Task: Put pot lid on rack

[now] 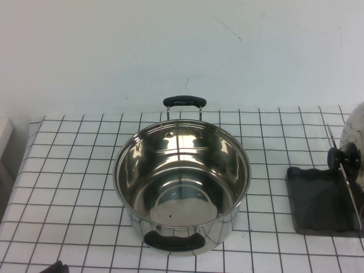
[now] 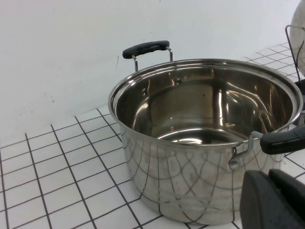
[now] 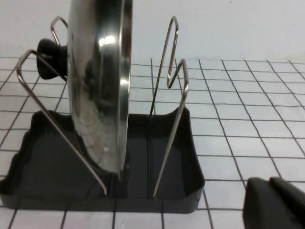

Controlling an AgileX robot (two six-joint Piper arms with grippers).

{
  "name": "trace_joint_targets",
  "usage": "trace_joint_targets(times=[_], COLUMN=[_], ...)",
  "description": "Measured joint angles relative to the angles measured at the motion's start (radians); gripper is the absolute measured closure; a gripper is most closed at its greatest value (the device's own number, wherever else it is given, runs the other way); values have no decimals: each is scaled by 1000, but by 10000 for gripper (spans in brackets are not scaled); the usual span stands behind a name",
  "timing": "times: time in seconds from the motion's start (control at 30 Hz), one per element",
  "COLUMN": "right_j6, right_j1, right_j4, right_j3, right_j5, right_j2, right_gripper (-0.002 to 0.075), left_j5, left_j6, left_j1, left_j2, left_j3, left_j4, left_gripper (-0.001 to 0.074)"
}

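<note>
Left gripper (image 2: pixel 274 200) beside pot (image 1: pixel 182 185), right gripper (image 3: pixel 276 202) near rack (image 3: pixel 102 162), pot lid (image 3: pixel 102 86) upright in it.

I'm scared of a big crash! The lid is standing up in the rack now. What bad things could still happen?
1. The lid stands on its edge in the rack, leaning on thin wires; a bump might tip it out.
2. The right gripper is raised near the rack's tray, so moving carelessly could knock it.
3. The left gripper is right by the pot handle and might nudge the pot.

Bright even light; glare inside pot (image 1: pixel 182 170).
</note>
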Motion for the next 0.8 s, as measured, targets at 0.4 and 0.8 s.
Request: trace_joint_targets(times=[0.4,0.8], right_j6=[65,206], right_j1=[39,65], right_j4=[18,18], right_j3=[7,7], right_j5=[189,190], right_j2=[-99,-127], right_gripper=[728,728], left_j5=[-2,-2], left_j6=[0,0], left_j1=[0,0], left_j2=[0,0], left_j3=[0,0], left_j4=[0,0], left_gripper=[737,737])
